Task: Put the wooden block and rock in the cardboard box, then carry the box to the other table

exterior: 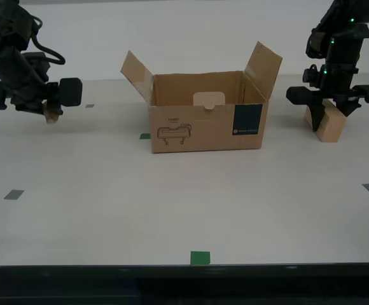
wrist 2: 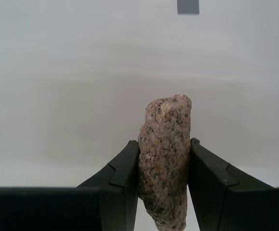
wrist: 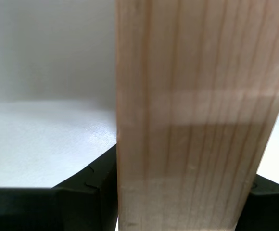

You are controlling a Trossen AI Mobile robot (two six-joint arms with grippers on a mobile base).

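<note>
White tabletop (exterior: 172, 203) fills the exterior view; the cardboard box (exterior: 205, 121) stands open at centre, my second gripper (exterior: 49, 109) at that view's left, my first gripper (exterior: 329, 109) at its right. Second wrist view: fingers (wrist 2: 125, 178) clamp the rock (wrist 2: 165, 159), clear of the surface. First wrist view: fingers (wrist: 96, 192) pinch the wooden block (wrist: 197, 120). Lift each above the flaps before releasing, without relaxing either grip.

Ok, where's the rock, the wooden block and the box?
rock (wrist 2: 165, 159): second wrist view, speckled middle.
wooden block (exterior: 332, 127): exterior view, front face.
cardboard box (exterior: 197, 130): exterior view, front wall.
</note>
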